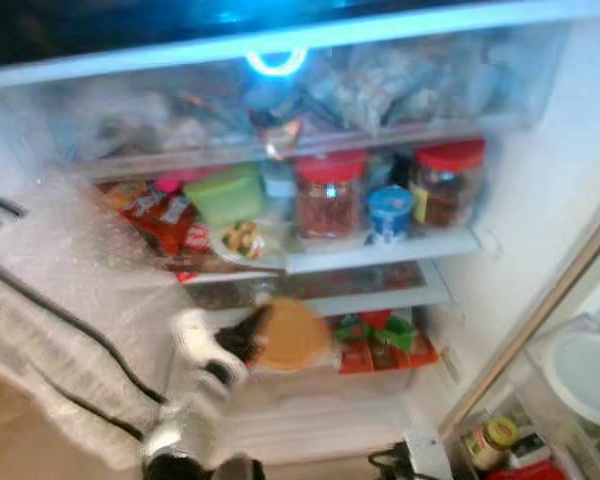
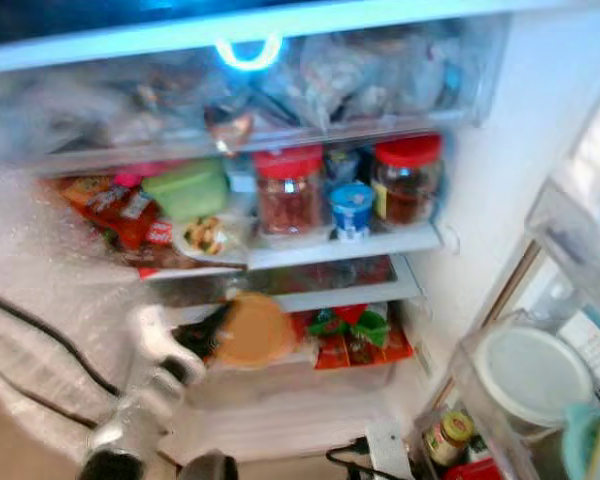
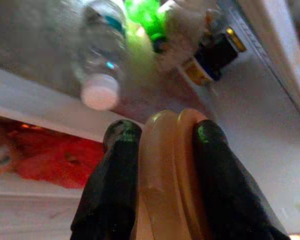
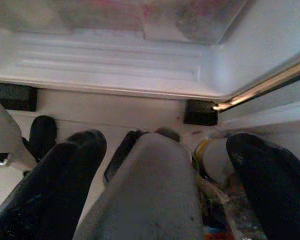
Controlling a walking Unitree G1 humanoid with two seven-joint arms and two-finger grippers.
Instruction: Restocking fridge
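An open fridge (image 1: 540,200) was seen from above. On its middle shelf (image 1: 380,250), two red-lidded jars (image 1: 330,195) were counted, with one small blue-topped cup (image 1: 388,213) between them. To the left of the jars, one green lidded container (image 1: 225,193) and one snack packet with food (image 1: 242,240) pictured on it were seen, and further left some red snack packets (image 1: 160,215), blurred and not countable.

Below that shelf, one tan round container (image 1: 292,335) was held by the left gripper (image 1: 245,345), its two black fingers (image 3: 117,185) pinched against the container's two faces. The container was just left of a cluster of red and green packets (image 1: 385,340) on the lower shelf, touching or nearly so. Open room was seen beneath the container, down to the ribbed white fridge floor (image 1: 310,425).

The right gripper (image 4: 162,165) was held low before the fridge's bottom edge, its fingers spread apart with a grey rounded shape between them; contact could not be told.

In the door bin (image 1: 580,430) to the right, one yellow-lidded jar (image 1: 490,440) and one white round lid (image 1: 585,375) were seen.
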